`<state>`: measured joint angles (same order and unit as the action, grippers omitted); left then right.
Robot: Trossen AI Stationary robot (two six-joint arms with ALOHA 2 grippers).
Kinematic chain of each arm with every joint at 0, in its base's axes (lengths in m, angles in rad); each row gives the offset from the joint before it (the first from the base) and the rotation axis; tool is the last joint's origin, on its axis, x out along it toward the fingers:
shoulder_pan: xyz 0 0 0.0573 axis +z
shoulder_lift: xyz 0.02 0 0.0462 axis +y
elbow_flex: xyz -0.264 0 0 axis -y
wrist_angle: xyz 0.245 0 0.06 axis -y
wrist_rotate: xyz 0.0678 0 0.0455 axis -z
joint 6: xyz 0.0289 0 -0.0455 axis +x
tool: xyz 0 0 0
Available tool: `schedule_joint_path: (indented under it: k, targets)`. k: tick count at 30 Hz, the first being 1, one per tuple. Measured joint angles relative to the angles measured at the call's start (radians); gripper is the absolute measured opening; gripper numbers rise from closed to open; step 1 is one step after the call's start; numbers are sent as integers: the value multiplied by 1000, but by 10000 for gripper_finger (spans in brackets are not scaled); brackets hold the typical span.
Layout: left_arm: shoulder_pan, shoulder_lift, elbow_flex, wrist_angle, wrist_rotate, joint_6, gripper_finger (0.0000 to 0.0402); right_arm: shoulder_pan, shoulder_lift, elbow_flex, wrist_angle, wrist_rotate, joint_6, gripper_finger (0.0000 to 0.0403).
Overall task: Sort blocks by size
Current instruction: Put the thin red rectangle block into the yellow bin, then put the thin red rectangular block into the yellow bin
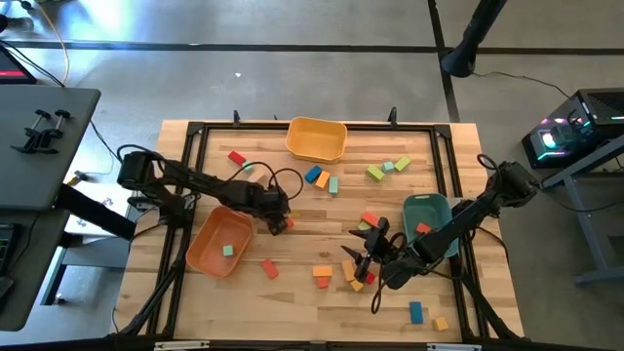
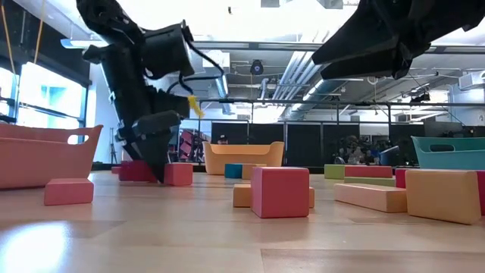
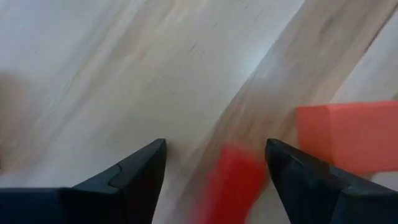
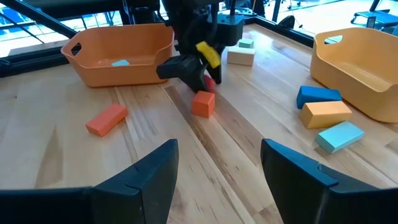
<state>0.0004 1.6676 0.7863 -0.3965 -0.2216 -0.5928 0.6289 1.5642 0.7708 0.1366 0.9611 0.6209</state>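
Note:
My left gripper [image 3: 214,146] is open and points steeply down just above the wood, right of the orange bin [image 1: 219,244]. A small red block [image 3: 235,180] lies on the table between its fingertips, nearer one finger; no touch shows. An orange block [image 3: 348,134] lies just outside that finger and also shows in the right wrist view [image 4: 203,104]. My right gripper [image 4: 217,146] hangs open over bare wood left of the teal bin [image 1: 427,214], with nothing between its fingers. Other blocks lie scattered across the table.
The yellow bin [image 1: 316,138] stands at the far edge, and the orange bin holds a teal block [image 1: 228,251]. Blue, orange and light-blue blocks [image 4: 323,109] lie near the yellow bin. Several tan and red blocks [image 1: 353,271] sit under my right gripper. A black frame [image 1: 195,132] borders the table.

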Motion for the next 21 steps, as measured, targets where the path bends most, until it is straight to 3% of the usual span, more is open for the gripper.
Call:
schedule_joint_path:
  k: [6, 12, 16, 21]
  targets:
    - [-1, 32, 5, -3, 1, 9, 259, 0, 0, 0, -2, 0, 2, 224]
    - [0, -26, 1, -20, 3, 80, 234, 0, 0, 0, -6, 0, 8, 224]
    - [1, -105, 9, -70, 1, 224, 231, 0, 0, 0, -6, 0, 8, 224]
    - [1, -171, 42, -104, 28, 535, 230, 0, 0, 0, -6, 0, 8, 224]
